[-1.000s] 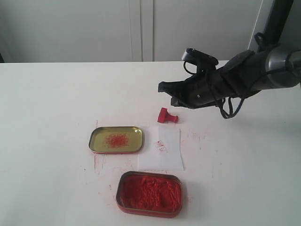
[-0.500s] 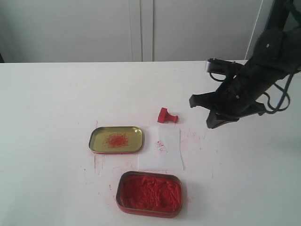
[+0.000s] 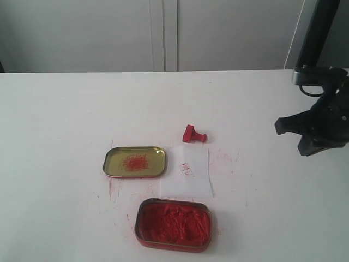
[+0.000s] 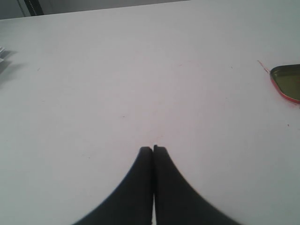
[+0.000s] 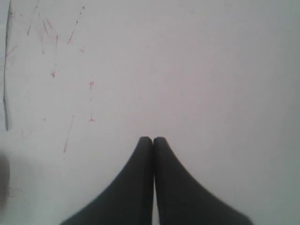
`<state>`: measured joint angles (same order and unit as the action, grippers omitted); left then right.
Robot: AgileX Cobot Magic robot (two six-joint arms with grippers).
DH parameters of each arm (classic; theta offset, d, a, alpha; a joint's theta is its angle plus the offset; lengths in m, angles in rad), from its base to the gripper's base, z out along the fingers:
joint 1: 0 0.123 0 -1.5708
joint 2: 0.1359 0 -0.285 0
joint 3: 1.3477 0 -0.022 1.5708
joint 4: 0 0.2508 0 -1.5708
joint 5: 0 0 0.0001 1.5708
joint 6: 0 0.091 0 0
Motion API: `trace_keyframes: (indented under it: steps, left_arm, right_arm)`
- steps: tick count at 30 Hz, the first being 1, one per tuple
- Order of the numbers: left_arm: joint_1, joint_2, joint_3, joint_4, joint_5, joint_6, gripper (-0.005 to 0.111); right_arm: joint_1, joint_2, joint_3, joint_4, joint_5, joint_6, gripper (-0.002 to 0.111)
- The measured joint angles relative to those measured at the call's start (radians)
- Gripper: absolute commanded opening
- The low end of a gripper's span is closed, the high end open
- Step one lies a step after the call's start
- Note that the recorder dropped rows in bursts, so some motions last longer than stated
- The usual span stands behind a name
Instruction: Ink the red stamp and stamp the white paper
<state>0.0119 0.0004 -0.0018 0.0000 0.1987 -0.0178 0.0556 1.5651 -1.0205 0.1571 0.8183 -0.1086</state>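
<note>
The red stamp (image 3: 193,134) lies tipped on its side on the white table, just beyond the far edge of the white paper (image 3: 187,172). The paper lies flat and bears a faint red print. My right gripper (image 3: 304,150) hangs at the far right of the exterior view, well away from the stamp; its jaws are shut on nothing (image 5: 153,139) over bare, ink-streaked tabletop. My left gripper (image 4: 153,148) shows only in its wrist view, shut and empty above the table.
A gold tin lid (image 3: 134,161) smeared with red lies left of the paper, and its edge shows in the left wrist view (image 4: 287,82). A rectangular tin of red ink paste (image 3: 173,224) sits near the front edge. Red smudges mark the table around them.
My right arm has swung from just above the stamp to the far right of the table. The stamp, paper and tins have stayed put.
</note>
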Motion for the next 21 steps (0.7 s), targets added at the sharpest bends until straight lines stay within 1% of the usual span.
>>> trace_keyframes:
  steps: [4, 9, 14, 21]
  left_arm:
    - [0.0, 0.0, 0.0, 0.0, 0.0, 0.0, 0.0]
    - [0.0, 0.0, 0.0, 0.0, 0.0, 0.0, 0.0]
    - [0.0, 0.0, 0.0, 0.0, 0.0, 0.0, 0.0]
    - [0.0, 0.0, 0.0, 0.0, 0.0, 0.0, 0.0]
  right_arm:
    - [-0.015, -0.104, 0.066, -0.017, -0.019, 0.0, 0.0]
    - [-0.015, -0.308, 0.172, -0.017, -0.081, 0.0, 0.0]
    - [-0.015, -0.526, 0.283, -0.062, -0.122, 0.0, 0.0]
    - [-0.015, -0.752, 0.365, -0.083, -0.133, 0.0, 0.0]
